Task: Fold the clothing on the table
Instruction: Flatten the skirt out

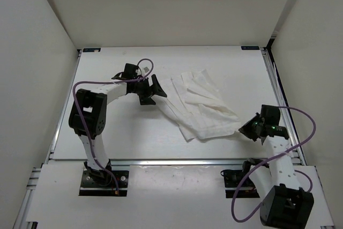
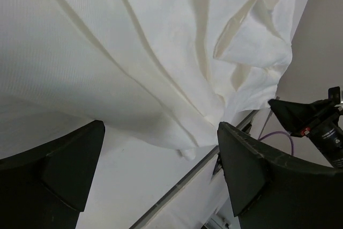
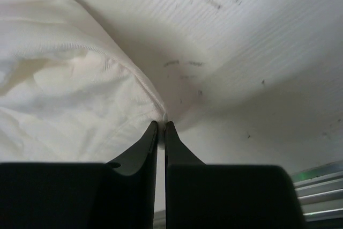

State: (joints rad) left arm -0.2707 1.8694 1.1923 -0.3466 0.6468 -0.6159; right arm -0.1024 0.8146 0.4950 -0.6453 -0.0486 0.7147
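Note:
The clothing [image 1: 201, 105] is a thin white wrinkled piece lying bunched in long folds on the table [image 1: 123, 138], right of centre. My left gripper [image 1: 151, 90] hovers at its left edge, open, with nothing between its fingers; in the left wrist view the clothing [image 2: 139, 52] fills the space above the wide-apart fingers [image 2: 69, 159]. My right gripper [image 1: 247, 128] is at the clothing's near right corner, shut on a pinch of its edge. In the right wrist view the two fingertips [image 3: 155, 132] meet on the hem of the clothing [image 3: 69, 95].
Metal rails run along the table's near edge [image 1: 177, 161] and right side [image 1: 276, 87]. White walls enclose the table on three sides. Purple cables loop off both arms. Both arm bases sit on the near shelf.

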